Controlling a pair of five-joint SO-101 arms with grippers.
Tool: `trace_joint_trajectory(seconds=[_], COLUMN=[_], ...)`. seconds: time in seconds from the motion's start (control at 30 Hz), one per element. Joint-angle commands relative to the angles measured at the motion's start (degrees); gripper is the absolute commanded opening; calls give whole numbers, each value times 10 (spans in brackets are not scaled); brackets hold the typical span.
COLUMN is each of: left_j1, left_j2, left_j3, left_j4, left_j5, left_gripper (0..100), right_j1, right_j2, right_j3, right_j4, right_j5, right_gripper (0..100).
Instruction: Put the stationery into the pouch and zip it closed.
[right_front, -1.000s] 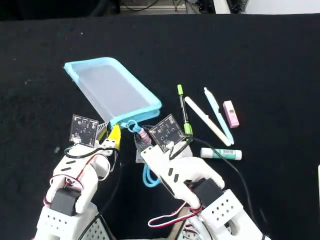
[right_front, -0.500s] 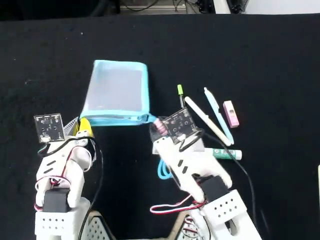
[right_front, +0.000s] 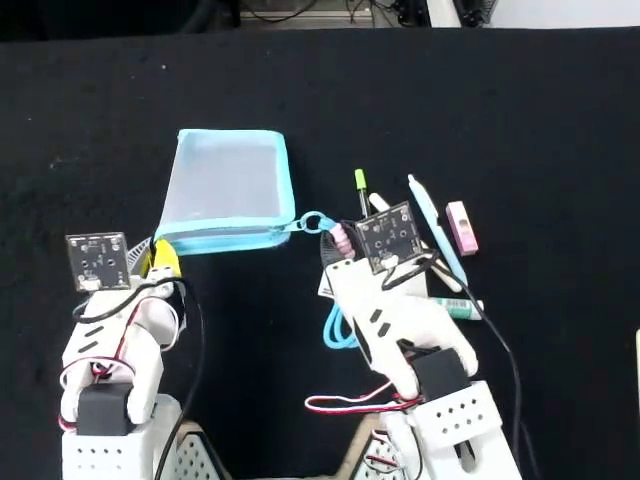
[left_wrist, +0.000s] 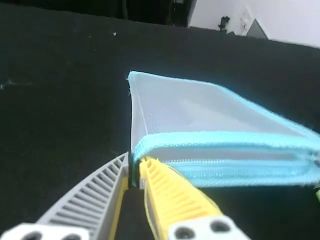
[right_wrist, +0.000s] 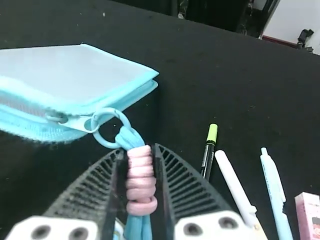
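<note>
On pouch, left gripper, on cord, right gripper

I work at a table covered in matte black, flecked here and there with pale lint. Past its far edge, dark cables trail over a paler strip. Off to the far right stands a brightly lit white wall, with dim, dark shapes in front that I cannot make out.

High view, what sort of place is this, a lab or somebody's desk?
Likely a robotics lab bench: two robot arms at a black-covered table, cables past its far edge, and a pouch and pens laid out.
</note>
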Motion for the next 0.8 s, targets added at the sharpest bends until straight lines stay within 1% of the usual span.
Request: trace_joint_trajectory(seconds=[0.0,0.07,0.13,0.27,0.37,0.5,0.6,0.77], left_j1=[7,14,17,17,17,36,43,44], left_j2=[0,1,1,1,1,1,1,1], left_j3=[-44,-41,-33,-17,12,63,83,94], left_j4=[3,3,3,-9,-46,-99,-127,-131], left_j5=[-40,-37,-37,-40,-47,-94,-100,-100], left_gripper=[61,123,164,166,166,166,166,166], right_j1=[4,4,4,4,4,4,4,4], right_j2=[-18,-18,-18,-18,-18,-18,-18,-18], right_j3=[-33,-33,-32,-31,-31,-31,-31,-31], right_j4=[0,0,1,2,2,2,2,2], right_j5=[-7,-7,-7,-7,-7,-7,-7,-7], right_gripper=[11,11,11,11,11,11,11,11])
